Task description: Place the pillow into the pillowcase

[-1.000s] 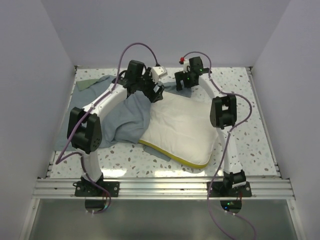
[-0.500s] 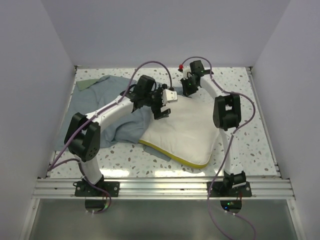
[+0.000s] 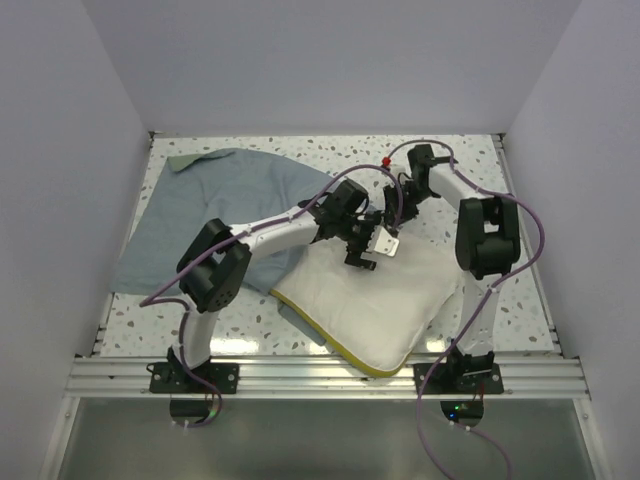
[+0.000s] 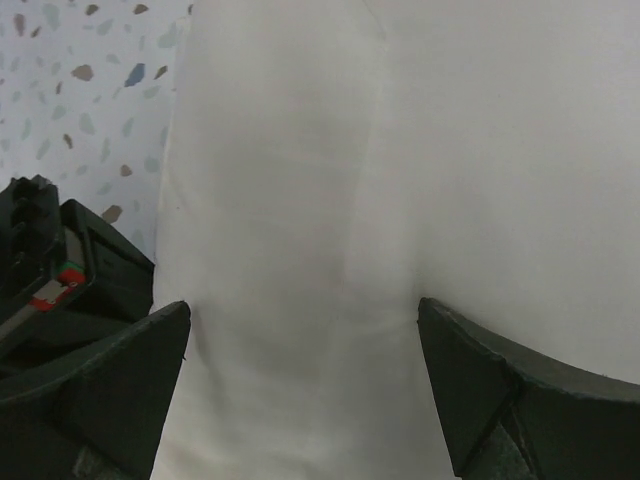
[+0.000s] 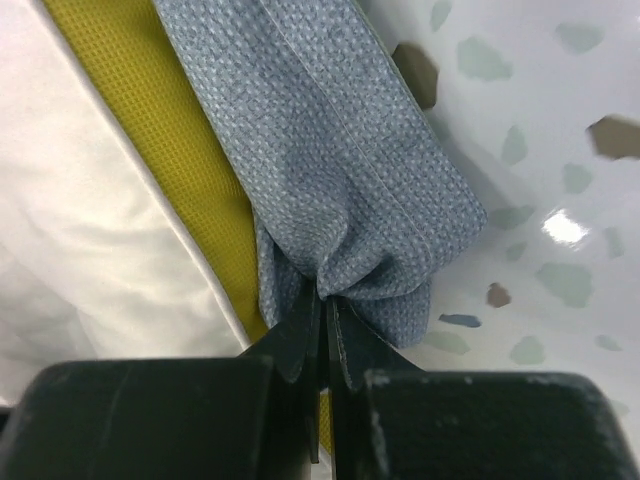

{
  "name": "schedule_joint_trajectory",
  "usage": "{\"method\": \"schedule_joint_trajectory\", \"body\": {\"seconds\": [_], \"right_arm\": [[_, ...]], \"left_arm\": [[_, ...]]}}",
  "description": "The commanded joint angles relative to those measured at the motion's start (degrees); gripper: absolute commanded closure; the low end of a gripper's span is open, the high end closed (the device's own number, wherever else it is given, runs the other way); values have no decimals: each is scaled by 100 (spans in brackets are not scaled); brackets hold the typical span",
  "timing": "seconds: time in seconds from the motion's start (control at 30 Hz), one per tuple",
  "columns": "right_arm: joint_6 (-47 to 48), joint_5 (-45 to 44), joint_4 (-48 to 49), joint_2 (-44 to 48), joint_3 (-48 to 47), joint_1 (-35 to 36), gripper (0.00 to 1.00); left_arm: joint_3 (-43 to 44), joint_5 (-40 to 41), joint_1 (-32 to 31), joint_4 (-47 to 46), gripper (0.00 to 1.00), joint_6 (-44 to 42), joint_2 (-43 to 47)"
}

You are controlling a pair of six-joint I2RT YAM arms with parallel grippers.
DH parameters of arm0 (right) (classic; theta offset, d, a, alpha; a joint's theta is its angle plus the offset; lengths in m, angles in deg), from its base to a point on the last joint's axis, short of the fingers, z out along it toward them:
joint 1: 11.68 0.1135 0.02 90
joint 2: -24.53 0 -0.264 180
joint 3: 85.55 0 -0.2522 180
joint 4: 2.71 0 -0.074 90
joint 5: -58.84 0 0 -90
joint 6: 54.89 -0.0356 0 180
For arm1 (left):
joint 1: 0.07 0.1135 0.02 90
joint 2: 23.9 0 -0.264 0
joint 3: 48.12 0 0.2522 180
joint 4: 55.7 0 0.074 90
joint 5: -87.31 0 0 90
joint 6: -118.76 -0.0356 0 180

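The cream-white pillow [image 3: 375, 300] with a yellow edge lies at the table's near middle. The grey-blue pillowcase [image 3: 220, 200] spreads to the left and runs under the pillow. My left gripper [image 3: 368, 250] hovers open over the pillow's far part; in the left wrist view its fingers [image 4: 110, 390] stand wide apart above the white pillow [image 4: 330, 200]. My right gripper [image 3: 393, 212] is at the pillow's far edge. In the right wrist view this gripper [image 5: 325, 305] is shut on a bunched fold of the pillowcase [image 5: 330, 180], beside the pillow's yellow edge [image 5: 150, 140].
White walls close in the speckled table [image 3: 510, 215] on three sides. A metal rail [image 3: 320, 375] with both arm bases runs along the near edge. The two arms cross close together over the pillow's far edge, with purple cables looping above them.
The left arm has swung right from the pillowcase to above the pillow and opened a little wider. The right gripper has shut on the pillowcase. The pillow has shifted toward the near edge.
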Motion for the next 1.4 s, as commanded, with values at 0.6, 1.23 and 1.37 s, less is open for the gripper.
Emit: {"method": "schedule_joint_trajectory", "body": {"seconds": [0.6, 1.23, 1.37], "right_arm": [[671, 49, -445, 1156, 1663, -771, 100], [1429, -58, -1044, 1825, 1945, -1414, 100], [849, 337, -824, 1412, 1409, -1414, 100]], "left_arm": [[-27, 1556, 1352, 894, 100, 272, 635], [386, 2448, 2031, 111, 90, 527, 29], [483, 1023, 1900, 1610, 13, 887, 669]]}}
